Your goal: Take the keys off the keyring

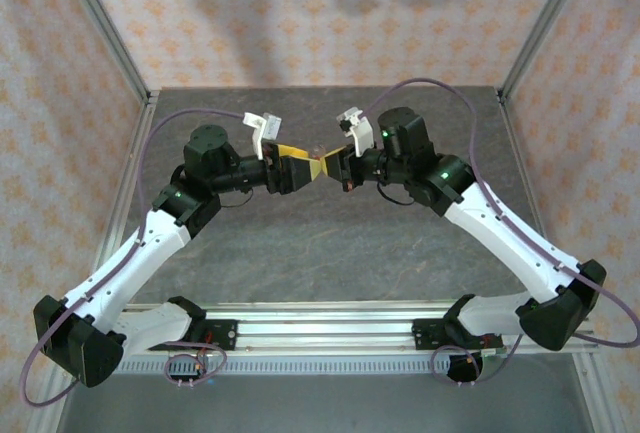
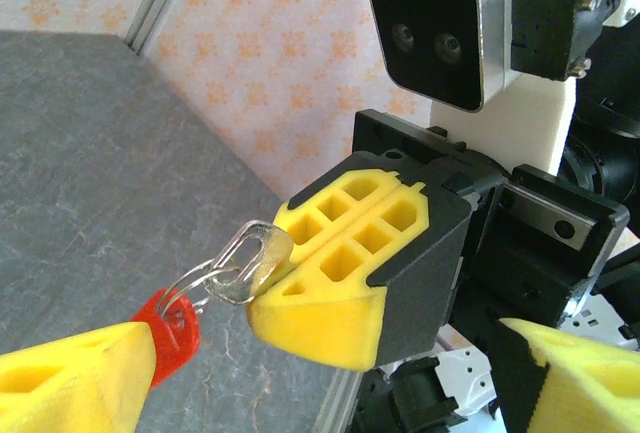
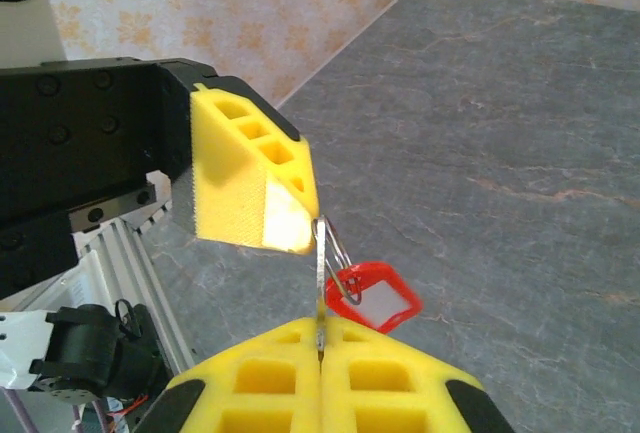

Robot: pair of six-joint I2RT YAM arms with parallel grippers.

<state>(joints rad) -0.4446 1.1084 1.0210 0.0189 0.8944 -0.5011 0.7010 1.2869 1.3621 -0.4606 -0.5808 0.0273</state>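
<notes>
The right gripper (image 3: pixel 320 345) is clamped on a flat silver metal key (image 2: pixel 250 258), held in the air above the grey stone-patterned table (image 1: pixel 330 253). A thin steel keyring (image 2: pixel 195 283) and its red plastic tag (image 2: pixel 170 328) dangle from the key. The left gripper (image 1: pixel 297 167) has its yellow fingers (image 2: pixel 70 383) wide apart, one just beside the tag. It seems to be lining up to take hold, and next it must close on the ring and work it off the key.

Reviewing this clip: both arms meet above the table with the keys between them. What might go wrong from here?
1. The right gripper pinches the key only at its fingertips, in mid-air over the table; a tug may slip it and drop the bunch.
2. The left gripper is open, with the red tag hanging close to one finger; closing may catch the tag, not the keyring.
</notes>
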